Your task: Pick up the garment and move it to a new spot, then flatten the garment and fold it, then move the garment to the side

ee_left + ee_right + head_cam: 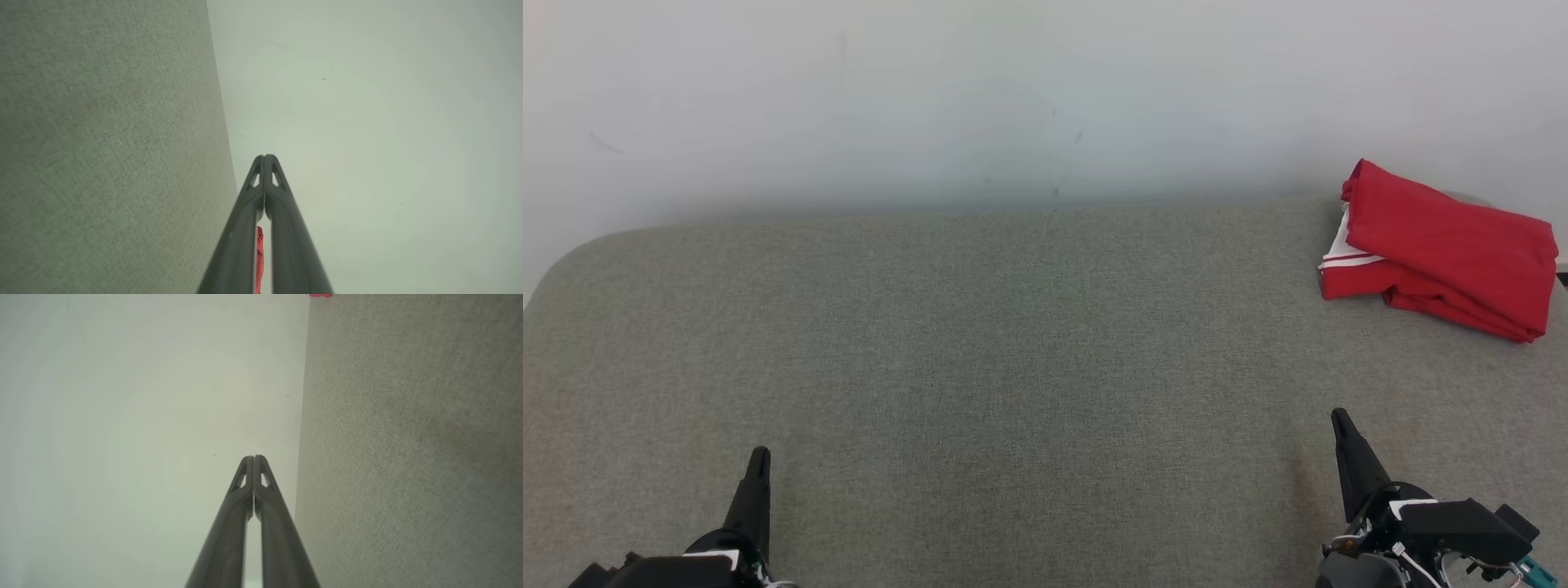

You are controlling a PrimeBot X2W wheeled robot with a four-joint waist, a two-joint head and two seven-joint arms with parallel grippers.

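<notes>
1. The garment, red with white trim, lies folded in a compact bundle at the far right corner of the grey cloth-covered counter, close to the pale wall.
2. The left gripper sits at the near left edge, fingers pressed together and holding nothing. The right gripper sits at the near right edge, likewise closed and empty, well apart from the garment.
3. From this layout, the fold and the move to the side look done, so the step in hand is finishing cleanly rather than grasping.
4. To do that well, hold both grippers low at the near edge, away from the bundle, so no finger snags a layer and opens the fold.
5. Check the bundle's right end. It lies near the counter's right edge, and I cannot tell whether any cloth hangs over. If it does, a gentle inward push with the closed right gripper would seat it.
6. The top layer looks slightly askew. Any tidying should press flat, not pinch, since soft cloth drags.
</notes>
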